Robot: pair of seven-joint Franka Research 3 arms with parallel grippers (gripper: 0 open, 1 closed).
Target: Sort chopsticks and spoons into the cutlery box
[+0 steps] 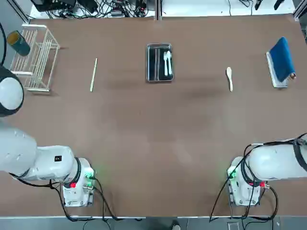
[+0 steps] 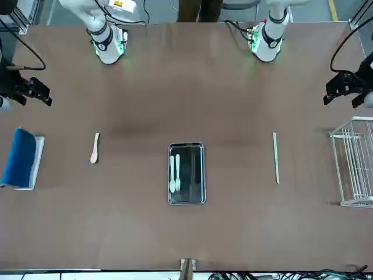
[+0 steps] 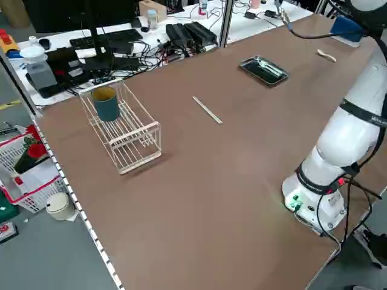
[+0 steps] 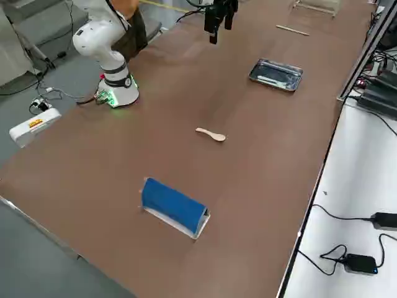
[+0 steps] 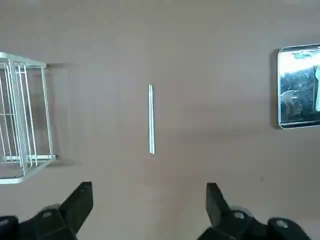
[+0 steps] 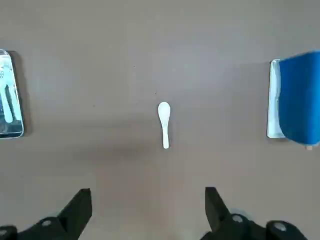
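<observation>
The cutlery box (image 1: 159, 63) lies at the table's far middle, with a white spoon and a white fork in its right compartment. The other compartment looks dark and bare. Two chopsticks lie on the table left of the box. A loose white spoon (image 1: 230, 78) lies to the box's right. My left gripper (image 5: 148, 200) hangs open high above the table on my side of the chopsticks (image 5: 151, 119). My right gripper (image 6: 147, 202) hangs open high up on my side of the loose spoon (image 6: 164, 124). Neither gripper holds anything.
A white wire rack (image 1: 33, 57) with a teal cup (image 1: 19, 43) stands at the far left. A grey tray with a blue cloth (image 1: 280, 62) sits at the far right. Cables run along the table's far edge.
</observation>
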